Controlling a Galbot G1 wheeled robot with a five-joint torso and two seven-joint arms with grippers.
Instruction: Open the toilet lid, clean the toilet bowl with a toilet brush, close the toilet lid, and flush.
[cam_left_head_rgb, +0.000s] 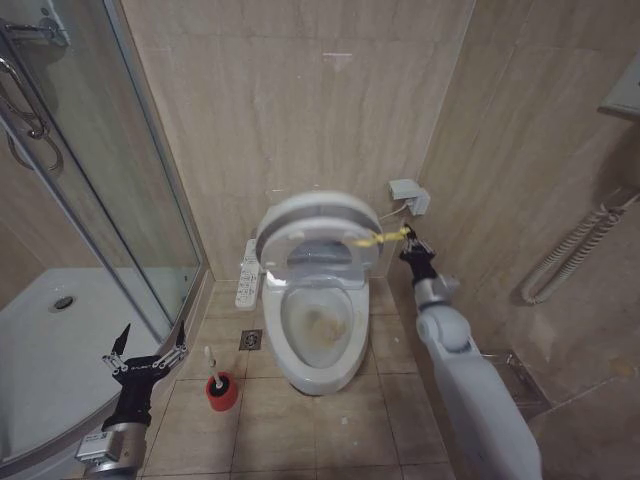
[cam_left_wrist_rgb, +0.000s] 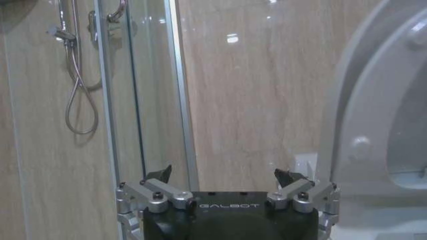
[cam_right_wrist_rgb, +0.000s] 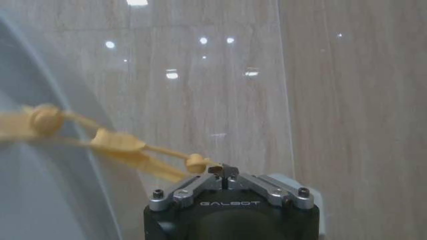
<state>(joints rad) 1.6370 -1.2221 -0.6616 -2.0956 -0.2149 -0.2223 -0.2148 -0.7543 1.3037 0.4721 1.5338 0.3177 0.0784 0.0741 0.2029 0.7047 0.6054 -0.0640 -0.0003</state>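
White toilet lid (cam_left_head_rgb: 315, 215) stands raised at 12 o'clock — right gripper (cam_right_wrist_rgb: 223, 171) pinches its yellow strap (cam_right_wrist_rgb: 123, 150). Left gripper (cam_left_head_rgb: 146, 352), spread empty, waits at 8 o'clock near the toilet brush (cam_left_head_rgb: 213, 368). Stained toilet bowl (cam_left_head_rgb: 318, 330) uncleaned — scrubbing, closing, flushing remain.

"GALBOT" in pale caps on the black body of the left gripper (cam_left_wrist_rgb: 225, 176), just below its wide-apart fingers. Same "GALBOT" on the right gripper (cam_right_wrist_rgb: 225, 171) body, wrist view. No other text, nos. or signs legible.
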